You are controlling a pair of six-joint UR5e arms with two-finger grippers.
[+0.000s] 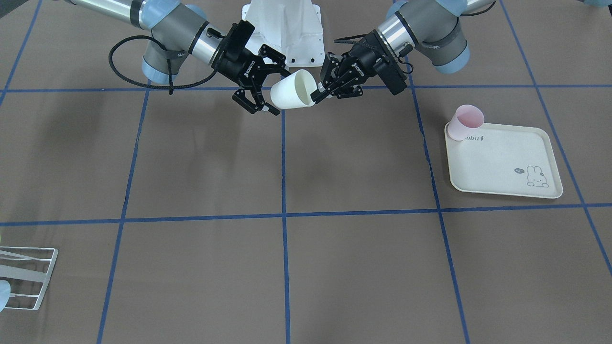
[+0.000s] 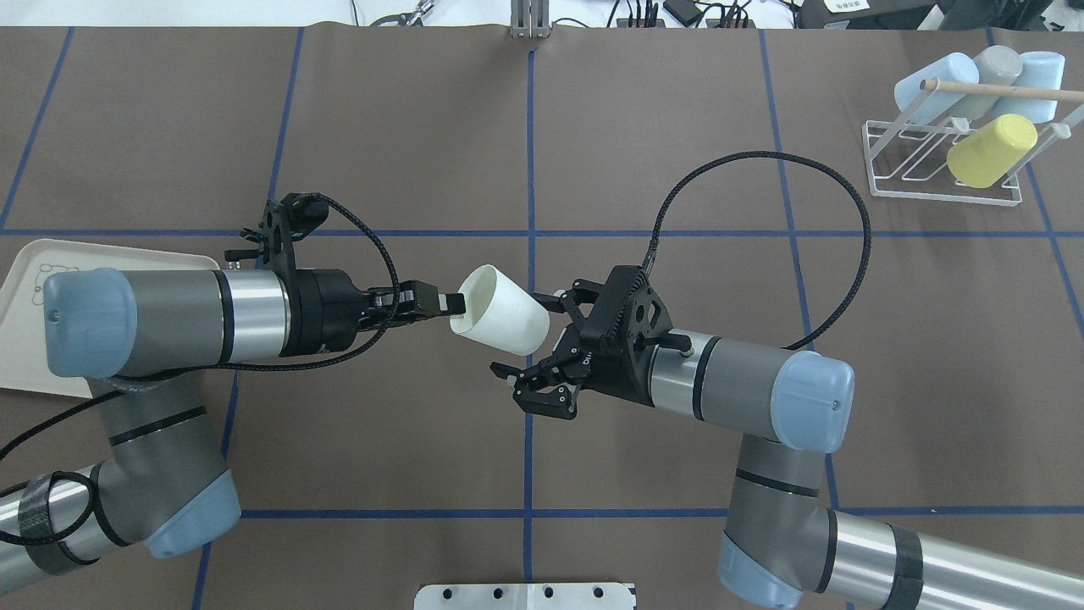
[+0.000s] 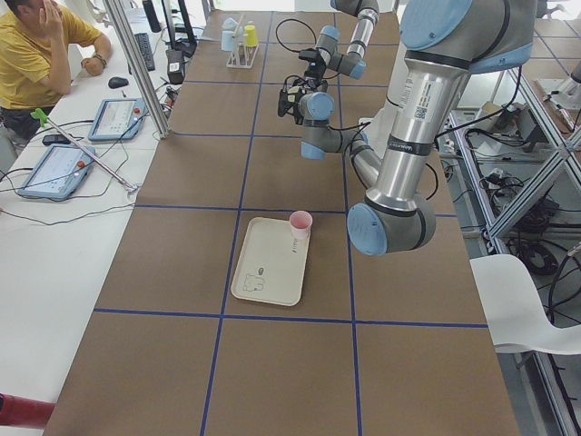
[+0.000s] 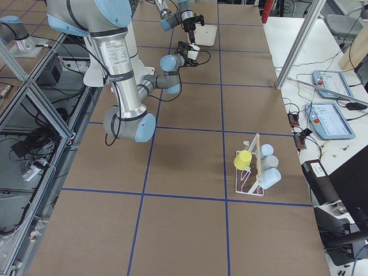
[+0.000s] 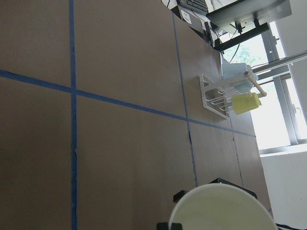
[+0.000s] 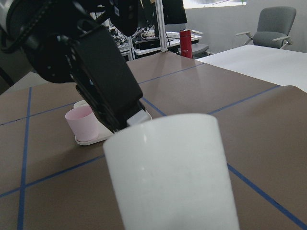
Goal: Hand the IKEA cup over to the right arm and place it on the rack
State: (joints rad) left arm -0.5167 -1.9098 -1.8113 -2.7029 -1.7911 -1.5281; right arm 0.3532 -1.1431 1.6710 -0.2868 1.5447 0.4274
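White cup (image 2: 504, 324), rim in left gripper (image 2: 455, 305)

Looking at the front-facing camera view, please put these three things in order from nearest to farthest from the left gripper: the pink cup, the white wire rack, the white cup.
1. white cup: top middle, pinched at its rim by the left gripper.
2. pink cup: to the view's right, on a corner of the tray.
3. white wire rack: farthest, at the view's lower left edge.

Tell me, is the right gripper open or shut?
Open: the right gripper has its fingers spread apart, one on either side of the white cup.
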